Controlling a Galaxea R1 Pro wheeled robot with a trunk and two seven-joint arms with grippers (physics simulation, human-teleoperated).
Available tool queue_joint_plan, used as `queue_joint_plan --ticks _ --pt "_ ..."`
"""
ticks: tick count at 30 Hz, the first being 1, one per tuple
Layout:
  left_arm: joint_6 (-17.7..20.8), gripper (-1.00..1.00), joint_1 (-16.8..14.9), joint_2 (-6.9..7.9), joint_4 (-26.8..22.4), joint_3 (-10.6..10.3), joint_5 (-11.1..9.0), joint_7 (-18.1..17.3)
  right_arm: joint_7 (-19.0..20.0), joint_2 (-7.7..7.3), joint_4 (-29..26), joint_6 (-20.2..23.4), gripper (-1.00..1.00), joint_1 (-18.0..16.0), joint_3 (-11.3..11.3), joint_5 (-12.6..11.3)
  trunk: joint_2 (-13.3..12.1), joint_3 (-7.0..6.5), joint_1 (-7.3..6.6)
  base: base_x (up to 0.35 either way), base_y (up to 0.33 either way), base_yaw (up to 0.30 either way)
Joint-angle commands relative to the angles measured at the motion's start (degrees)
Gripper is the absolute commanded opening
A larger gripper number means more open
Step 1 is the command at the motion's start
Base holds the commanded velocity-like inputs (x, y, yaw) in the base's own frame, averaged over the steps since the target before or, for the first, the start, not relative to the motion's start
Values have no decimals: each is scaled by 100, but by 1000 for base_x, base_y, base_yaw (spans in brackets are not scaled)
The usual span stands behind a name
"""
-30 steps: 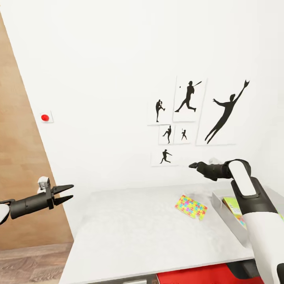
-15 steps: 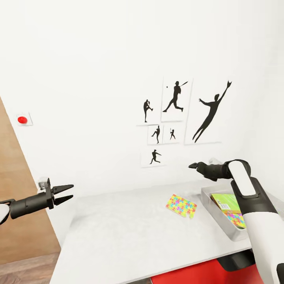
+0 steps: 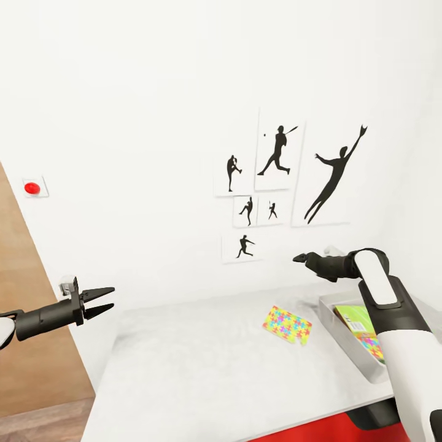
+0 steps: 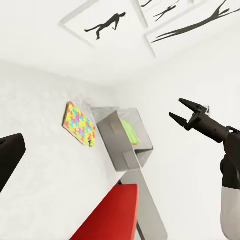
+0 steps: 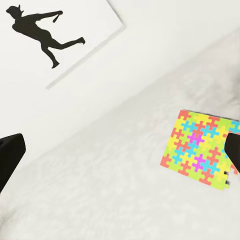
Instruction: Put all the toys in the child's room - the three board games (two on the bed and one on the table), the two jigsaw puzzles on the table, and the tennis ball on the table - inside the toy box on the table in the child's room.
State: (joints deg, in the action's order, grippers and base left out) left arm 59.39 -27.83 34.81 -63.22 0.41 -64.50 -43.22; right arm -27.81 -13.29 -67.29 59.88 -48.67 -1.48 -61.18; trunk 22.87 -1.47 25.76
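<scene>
- While both arms hang in the air, the left tool (image 3: pixel 104 301) stands with its two pointed fingers parted and nothing between them, off the desk's nine-o'clock edge.
- Right tool (image 4: pixel 186 112) shows its fingers spread apart and empty above the desk (image 3: pixel 202 368), over the far side near the toy box (image 3: pixel 344 334).
- One jigsaw puzzle (image 3: pixel 286 324) lies flat on the desk, just beside the toy box at its nine o'clock, slightly skewed.
- Inside the toy box lie a green-edged board game (image 3: pixel 355 319) and a second jigsaw puzzle (image 3: pixel 371 346), partly hidden by the right arm.
- Black athlete silhouette pictures (image 3: pixel 279 178) hang on the white wall at twelve o'clock.
</scene>
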Motion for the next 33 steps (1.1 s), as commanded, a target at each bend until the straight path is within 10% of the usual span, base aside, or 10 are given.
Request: queue_joint_plan --ticks 1,33 --pt "20 100 -3 0 3 3 20 -29 -57 -2 -3 12 100 -2 -2 -60 5 3 2 29 8 0" --pt "21 100 -3 0 3 3 16 -32 -57 32 82 12 100 -2 15 -52 5 59 2 34 1 -1"
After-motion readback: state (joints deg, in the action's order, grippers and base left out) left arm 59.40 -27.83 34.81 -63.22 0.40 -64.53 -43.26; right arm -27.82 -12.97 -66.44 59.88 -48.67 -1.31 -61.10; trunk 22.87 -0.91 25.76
